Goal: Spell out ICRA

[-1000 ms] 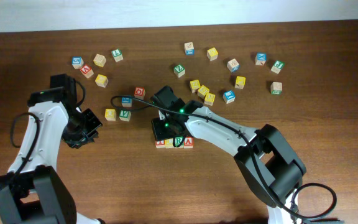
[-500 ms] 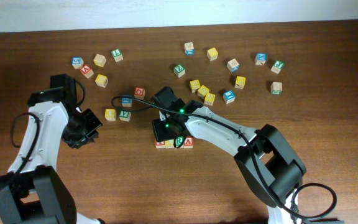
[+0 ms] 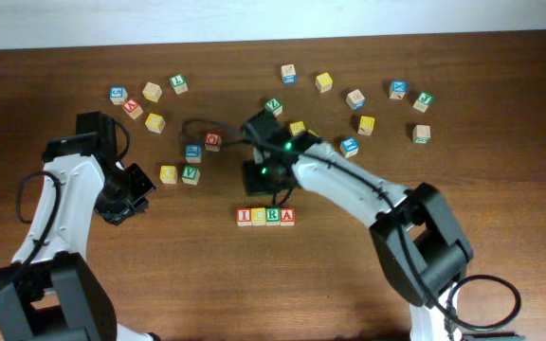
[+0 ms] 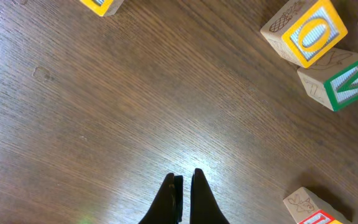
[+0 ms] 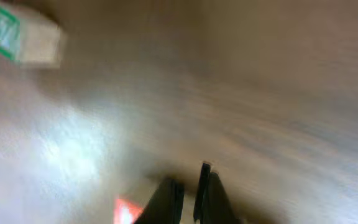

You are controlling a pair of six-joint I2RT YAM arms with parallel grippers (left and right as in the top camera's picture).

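Four blocks lie in a row at the front middle of the table and read I (image 3: pixel 244 216), C (image 3: pixel 258 216), R (image 3: pixel 273 216), A (image 3: pixel 287 216). My right gripper (image 3: pixel 259 180) hovers just behind the row, apart from it. In the blurred right wrist view its fingers (image 5: pixel 190 183) are shut with nothing between them, and a red patch (image 5: pixel 126 211) shows beside them. My left gripper (image 3: pixel 126 204) is at the left, shut and empty over bare wood (image 4: pixel 184 180).
Loose letter blocks lie scattered across the back of the table. A yellow block (image 3: pixel 168 174) and a green V block (image 3: pixel 190 174) sit between the arms; the left wrist view shows them as yellow O (image 4: pixel 309 34) and green V (image 4: pixel 344 81). Blue (image 3: pixel 192 152) and red (image 3: pixel 213 140) blocks lie behind.
My right gripper has pulled back from the row toward the far side, leaving all four blocks uncovered. The left arm has not moved.
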